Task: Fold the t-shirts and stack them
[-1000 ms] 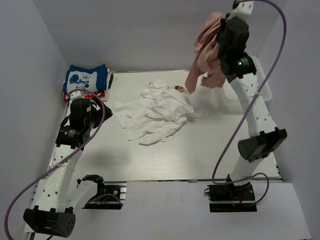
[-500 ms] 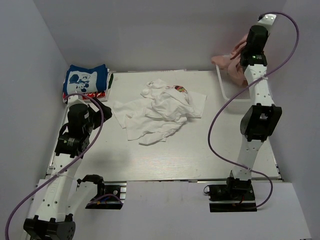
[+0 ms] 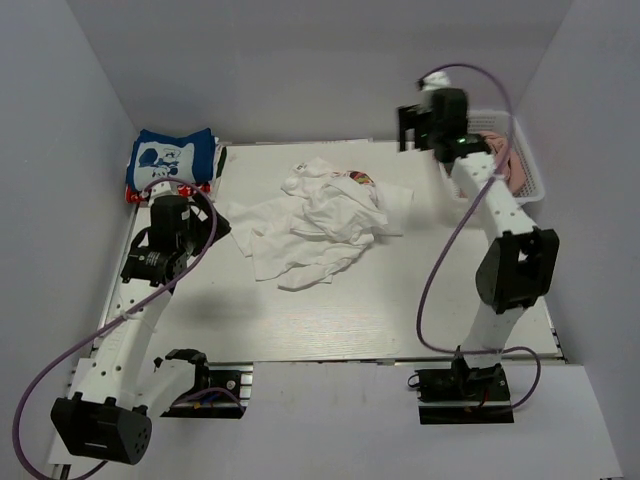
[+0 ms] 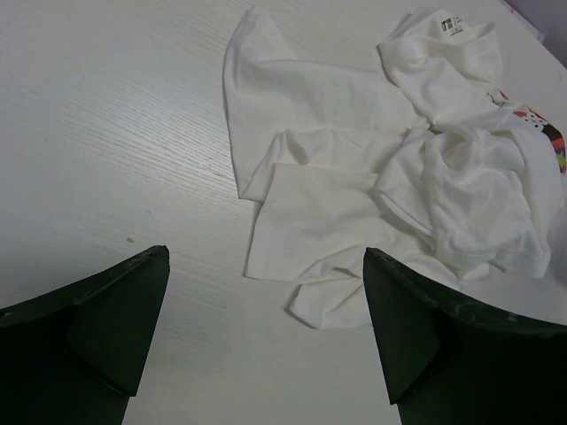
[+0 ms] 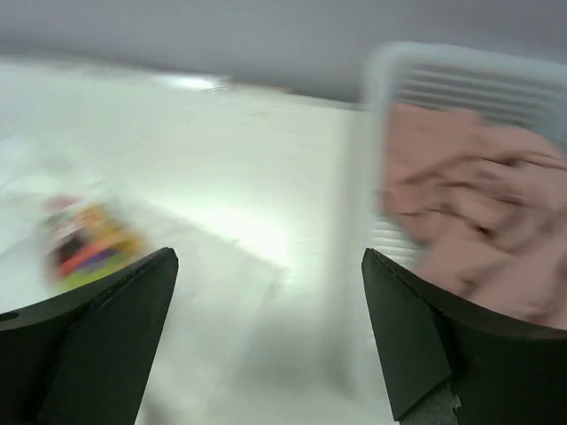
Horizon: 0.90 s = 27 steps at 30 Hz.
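Plainly, right claw (image 5: 267, 258) wide, empty.

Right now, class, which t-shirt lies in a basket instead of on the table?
The dusty-pink t-shirt, bunched in the white basket far right; the white tees lie crumpled mid-table, the blue one folded far left.
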{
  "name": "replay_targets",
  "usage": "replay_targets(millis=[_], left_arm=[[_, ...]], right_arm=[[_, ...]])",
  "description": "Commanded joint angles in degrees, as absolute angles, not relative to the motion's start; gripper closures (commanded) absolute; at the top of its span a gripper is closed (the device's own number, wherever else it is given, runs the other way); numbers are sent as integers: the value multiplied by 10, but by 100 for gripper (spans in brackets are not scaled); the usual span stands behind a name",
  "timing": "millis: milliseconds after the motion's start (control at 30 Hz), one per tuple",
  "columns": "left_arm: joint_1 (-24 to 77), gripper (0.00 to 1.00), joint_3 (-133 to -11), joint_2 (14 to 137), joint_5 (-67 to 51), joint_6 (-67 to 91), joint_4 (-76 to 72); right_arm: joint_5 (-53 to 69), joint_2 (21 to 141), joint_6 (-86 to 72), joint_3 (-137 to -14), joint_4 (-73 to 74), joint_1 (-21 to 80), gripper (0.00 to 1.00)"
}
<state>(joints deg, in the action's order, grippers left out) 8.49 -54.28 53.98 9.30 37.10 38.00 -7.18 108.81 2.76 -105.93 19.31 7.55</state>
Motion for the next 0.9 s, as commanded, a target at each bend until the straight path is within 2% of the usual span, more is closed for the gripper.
replay_targets(millis=[0, 200, 267, 367, 467, 500, 533, 600, 633, 700, 867], left_arm=[[88, 0, -577, 541, 83, 375, 405], [88, 0, -595, 535, 115, 394, 451], [88, 0, -589, 514, 86, 386, 442], [88, 0, -570, 485, 74, 380, 425], [88, 0, -565, 477, 81, 380, 425], [88, 0, -565, 472, 81, 380, 430], [88, 0, -565, 472, 81, 380, 430], [88, 0, -565, 472, 81, 380, 430], [88, 0, -565, 472, 81, 380, 430], [88, 0, -565, 477, 81, 380, 430], [88, 0, -565, 483, 76, 385, 430]], right_arm=[[-16, 1000, 83, -976, 163, 229, 10], [-97, 1039, 74, -893, 145, 382, 10], [-197, 1089, 91, -900, 158, 412, 10], [-300, 1153, 77, -932, 206, 435, 10], [-306, 1192, 46, -929, 228, 434, 10], [-291, 1203, 37, -927, 226, 433, 13], [-286, 1208, 36, -926, 228, 432, 21], [-289, 1228, 33, -938, 242, 432, 51], [-294, 1226, 37, -958, 244, 435, 80], [-301, 1191, 43, -973, 250, 437, 100], [-284, 1031, 68, -1021, 182, 430, 100]])
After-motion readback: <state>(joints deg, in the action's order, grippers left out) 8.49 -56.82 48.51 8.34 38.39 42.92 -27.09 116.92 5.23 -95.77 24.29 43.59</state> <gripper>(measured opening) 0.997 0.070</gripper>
